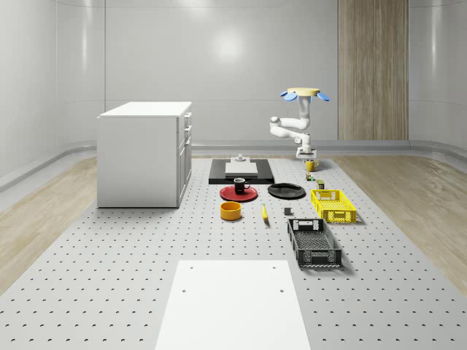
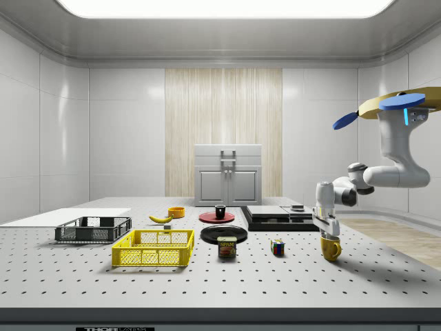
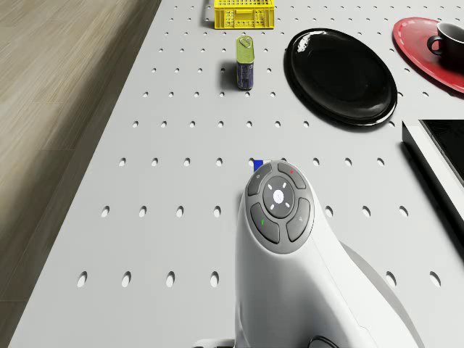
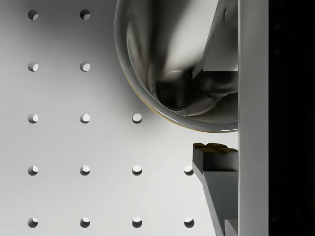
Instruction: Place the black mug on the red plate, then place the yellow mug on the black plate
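A white panel (image 1: 232, 302) is seen nearest in the whole-scene view, laid flat on the perforated table (image 1: 109, 277). Beyond it a black crate (image 1: 314, 243) and a yellow crate (image 1: 333, 205) are lined up toward that view's right, with a banana (image 1: 264, 213) and a yellow bowl (image 1: 231, 211) to their left. Farther back, the black mug (image 1: 240, 185) is shown standing on the red plate (image 1: 238, 193), and the black plate (image 1: 287, 191) is seen bare just beside it on the right. A tin can (image 2: 227, 247) and a small coloured cube (image 2: 278, 247) are placed near the black plate in the side view.

Behind these, the yellow mug (image 2: 331, 249) is straddled at its rim by the gripper (image 2: 329, 232), its fingers open around the mug wall, one inside the cup and one outside, as shown in the wrist view. The mug is standing upright on the table surface, well apart from the black plate. The drone (image 1: 306, 93) is caught hovering above the table's far edge, beside a dark slab (image 1: 241, 171), its arm bent downward. A white cabinet (image 1: 145, 153) is seen at the left of the whole-scene view.
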